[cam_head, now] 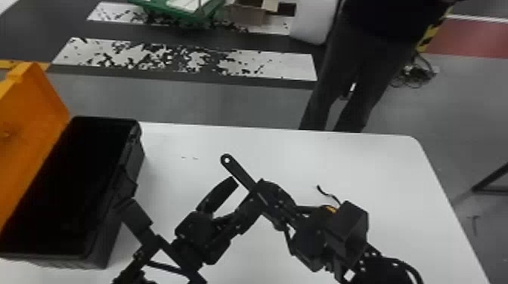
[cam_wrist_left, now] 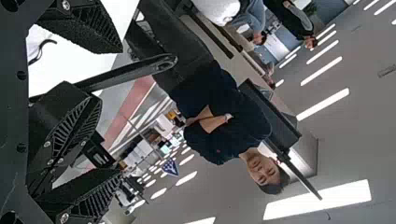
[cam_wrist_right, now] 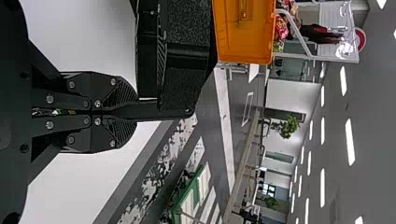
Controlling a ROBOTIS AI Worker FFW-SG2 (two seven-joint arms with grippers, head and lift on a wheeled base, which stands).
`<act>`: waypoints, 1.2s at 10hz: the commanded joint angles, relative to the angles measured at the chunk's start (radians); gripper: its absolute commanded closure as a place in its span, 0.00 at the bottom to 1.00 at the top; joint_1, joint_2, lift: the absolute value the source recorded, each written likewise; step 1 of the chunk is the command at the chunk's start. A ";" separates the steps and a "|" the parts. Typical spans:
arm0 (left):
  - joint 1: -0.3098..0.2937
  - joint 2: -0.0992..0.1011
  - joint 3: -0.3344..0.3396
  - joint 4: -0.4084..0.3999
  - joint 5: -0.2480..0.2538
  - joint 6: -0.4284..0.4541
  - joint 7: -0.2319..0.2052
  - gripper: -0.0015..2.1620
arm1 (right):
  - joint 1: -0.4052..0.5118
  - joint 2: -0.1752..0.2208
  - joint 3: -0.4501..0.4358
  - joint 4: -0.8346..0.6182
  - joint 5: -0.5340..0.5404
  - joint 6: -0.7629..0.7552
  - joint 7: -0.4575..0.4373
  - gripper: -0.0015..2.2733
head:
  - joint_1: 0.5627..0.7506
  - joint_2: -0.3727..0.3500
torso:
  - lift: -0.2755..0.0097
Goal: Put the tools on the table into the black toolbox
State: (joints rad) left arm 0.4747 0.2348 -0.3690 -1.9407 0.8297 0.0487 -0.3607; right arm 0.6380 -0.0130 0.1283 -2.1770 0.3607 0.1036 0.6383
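Handover looks like the step: I'd level the left gripper [cam_wrist_left: 118, 111] with the black bar tool [cam_head: 238, 170], close squarely on its bare shank behind the holed end, confirm grip, then release with the right gripper [cam_wrist_right: 135, 110]. Left fingers are spread, with the tool's free end between them, contact unclear; right fingers pinch its other end, above the worktop [cam_head: 378, 170], right of the open black toolbox [cam_head: 134, 158] at its left edge.
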 commanded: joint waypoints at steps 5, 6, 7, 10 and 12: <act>-0.019 -0.002 0.004 0.002 0.009 0.006 -0.001 0.11 | 0.000 -0.007 0.030 0.005 0.014 0.009 0.000 0.99 | 0.70 0.42 | 0.83; -0.022 -0.002 0.002 0.002 0.008 0.006 -0.003 0.17 | 0.000 -0.007 0.033 0.005 0.012 0.009 0.000 0.99 | 0.70 0.43 | 0.83; -0.025 -0.002 0.001 0.003 0.009 0.006 -0.012 0.30 | 0.000 -0.007 0.033 0.005 0.012 0.009 0.000 0.99 | 0.70 0.44 | 0.83; -0.039 -0.002 0.010 0.019 0.005 0.058 -0.069 0.95 | 0.000 -0.007 0.033 0.005 0.011 0.012 0.000 0.99 | 0.70 0.43 | 0.83; -0.038 -0.003 0.016 0.017 -0.001 0.073 -0.080 0.98 | 0.003 -0.007 0.033 0.000 0.003 0.012 0.001 0.99 | 0.70 0.42 | 0.83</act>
State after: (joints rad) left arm 0.4349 0.2318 -0.3536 -1.9218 0.8320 0.1197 -0.4244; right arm 0.6396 -0.0196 0.1612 -2.1748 0.3665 0.1175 0.6387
